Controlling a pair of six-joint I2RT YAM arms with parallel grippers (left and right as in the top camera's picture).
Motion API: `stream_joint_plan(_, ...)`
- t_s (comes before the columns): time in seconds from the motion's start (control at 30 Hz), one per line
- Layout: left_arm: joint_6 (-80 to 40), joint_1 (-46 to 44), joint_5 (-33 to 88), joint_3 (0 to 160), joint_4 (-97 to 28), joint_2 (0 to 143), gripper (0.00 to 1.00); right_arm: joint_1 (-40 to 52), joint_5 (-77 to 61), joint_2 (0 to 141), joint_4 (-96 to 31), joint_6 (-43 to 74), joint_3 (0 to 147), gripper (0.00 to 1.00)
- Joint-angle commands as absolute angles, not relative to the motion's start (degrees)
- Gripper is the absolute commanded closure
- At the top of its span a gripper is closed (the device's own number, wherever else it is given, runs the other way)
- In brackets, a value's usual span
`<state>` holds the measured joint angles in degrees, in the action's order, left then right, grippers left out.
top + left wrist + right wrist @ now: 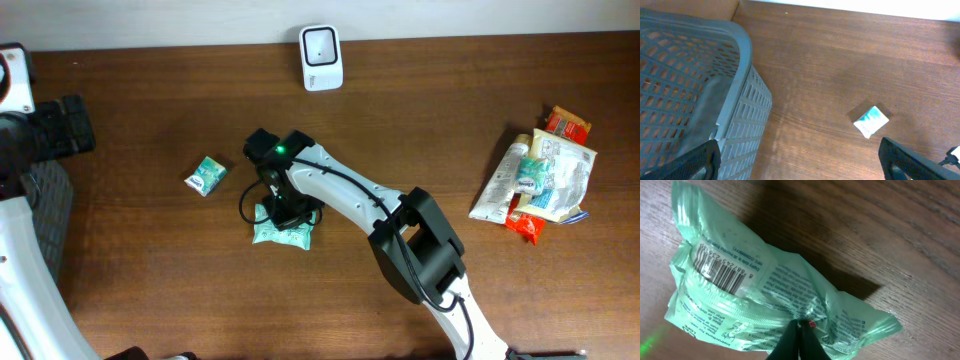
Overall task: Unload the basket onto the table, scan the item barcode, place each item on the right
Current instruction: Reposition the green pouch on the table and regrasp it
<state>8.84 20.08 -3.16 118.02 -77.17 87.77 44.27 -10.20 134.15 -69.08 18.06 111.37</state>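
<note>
Crinkled green pkt (765, 295), barcode (720, 270) up

Bright, even light from above — dark shadow beyond the fingers (788, 347), themselves blurred; soft glare on the green packet (755, 287).

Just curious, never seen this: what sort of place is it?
Probably a mock shop checkout on a wooden table: a white barcode scanner, a pile of packaged goods, a grey plastic basket.

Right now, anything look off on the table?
Nothing spilled or broken. The green pouch is crumpled, so its barcode bows over a wrinkle. The right pincer pinches its film near one edge. The pile of packets lies heaped and overlapping on the right.
</note>
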Motion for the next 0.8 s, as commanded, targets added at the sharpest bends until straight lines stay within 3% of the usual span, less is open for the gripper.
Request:
stream_joint_plan(0.0, 9.5, 20.4, -2.5, 118.2, -77.2, 87.9, 0.01, 43.9, -11.4, 136.3, -68.9, 18.9, 109.2, 0.80)
stream_joint_plan(0.2, 9.5, 20.4, -2.5, 118.2, -77.2, 87.9, 0.01, 43.9, -11.5, 136.3, -66.2, 16.4, 113.2, 0.80)
stream_joint_plan(0.33, 9.5, 20.4, -2.5, 118.2, -77.2, 87.9, 0.01, 45.4, -8.8, 136.4, -63.8, 20.8, 112.1, 0.79)
stream_joint_plan(0.47, 9.5, 20.4, -2.6, 118.2, -77.2, 87.9, 0.01, 47.2, -7.6, 136.4, -60.8, 21.5, 109.9, 0.63)
stream_joint_plan(0.53, 9.5, 20.4, -2.6, 118.2, -77.2, 87.9, 0.01, 46.5, -6.8, 136.4, -60.2, 20.6, 110.6, 0.60)
stream_joint_plan(0.67, 9.5, 20.4, -2.6, 118.2, -77.2, 87.9, 0.01, 44.2, -7.5, 135.7, -66.8, 16.2, 120.6, 0.55)
stream_joint_plan(0.77, 9.5, 20.4, -2.5, 118.2, -77.2, 87.9, 0.01, 45.0, -13.3, 135.7, -75.4, 9.3, 128.0, 0.57)
